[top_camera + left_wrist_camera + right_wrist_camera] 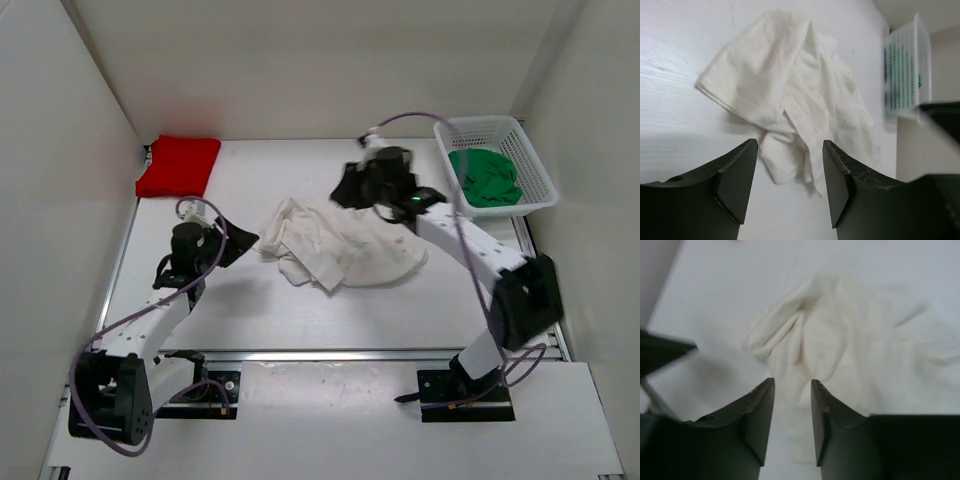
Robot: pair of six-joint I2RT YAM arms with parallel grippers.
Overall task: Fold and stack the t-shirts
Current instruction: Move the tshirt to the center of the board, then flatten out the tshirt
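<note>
Finding: white t-shirt (pixel 340 250) lies crumpled at mid-bench (pixel 300 320), unfolded. My left gripper (pixel 790 150) stands wide and empty at its left edge. My right gripper (pixel 792 385) hovers over its far side, narrowly parted and empty. Red t-shirt (pixel 180 165) lies folded far left, likely the stack's base. Green t-shirt (pixel 485 178) is in the basket (pixel 480 122), far right.

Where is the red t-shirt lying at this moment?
In the top view, the red t-shirt lies in the far left corner of the table, to the left of the crumpled white t-shirt in the middle.
</note>
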